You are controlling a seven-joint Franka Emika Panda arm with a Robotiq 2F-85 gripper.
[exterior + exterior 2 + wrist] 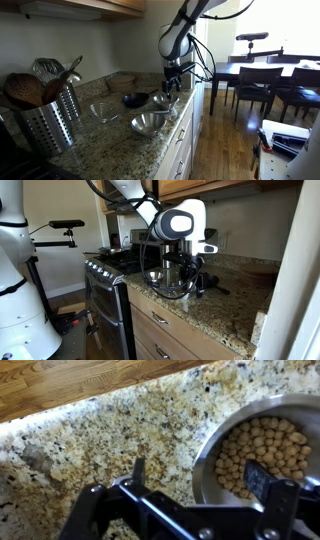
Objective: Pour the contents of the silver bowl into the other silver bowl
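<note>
The silver bowl [225, 415] stands on the granite counter and holds beige chickpeas [262, 440]. In an exterior view it is the small steel bowl [163, 101] under the arm. My gripper [198, 472] is open and straddles the bowl's near rim: one finger is outside over the counter, the other is inside above the chickpeas. The gripper also shows in both exterior views [172, 88] [178, 278]. The other silver bowl [150, 123], wide and shallow, sits nearer the counter's front edge, apart from the gripper.
A black frying pan [135, 99] and a paler greyish bowl [103, 111] sit beside the steel bowls. A perforated steel utensil holder [50, 125] stands at the counter's near end. A stove [110, 265] adjoins the counter. A dining table with chairs [255, 75] stands beyond.
</note>
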